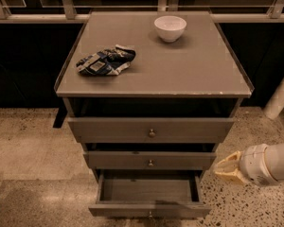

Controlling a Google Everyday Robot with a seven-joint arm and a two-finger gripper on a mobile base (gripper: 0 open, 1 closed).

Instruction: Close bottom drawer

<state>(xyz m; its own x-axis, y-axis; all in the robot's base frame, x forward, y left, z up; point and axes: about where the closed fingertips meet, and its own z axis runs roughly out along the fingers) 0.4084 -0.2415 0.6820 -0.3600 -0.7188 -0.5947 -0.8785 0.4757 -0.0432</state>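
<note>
Three drawers, bottom drawer (149, 208) lowest; one bowl (170, 27); one crumpled packet (105, 61); one end effector (223, 170), right of drawers.
</note>
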